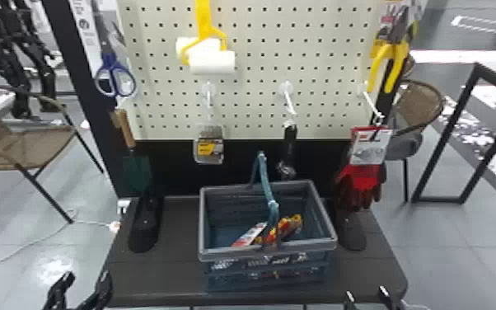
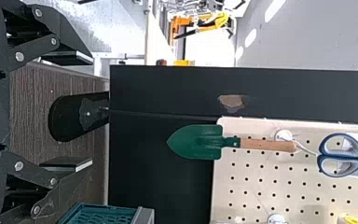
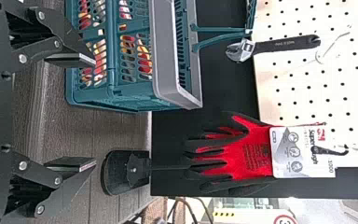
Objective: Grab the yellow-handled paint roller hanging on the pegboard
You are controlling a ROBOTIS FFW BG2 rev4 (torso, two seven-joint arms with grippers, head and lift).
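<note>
The yellow-handled paint roller [image 1: 204,18] hangs on the pegboard [image 1: 255,24] at the top of the head view, left of centre, its white rolls lowermost; the left gripper [image 1: 85,288], at the lower left of that view, stands part open and empty; the right gripper [image 1: 365,297], at the bottom edge toward the right, is also part open and empty; the basket [image 1: 206,214] sits on the table [image 1: 164,272] at lower centre; blue-handled scissors [image 1: 110,62] hang above the trowel [image 1: 138,171] at left; red gloves [image 1: 362,177] hang at right.
</note>
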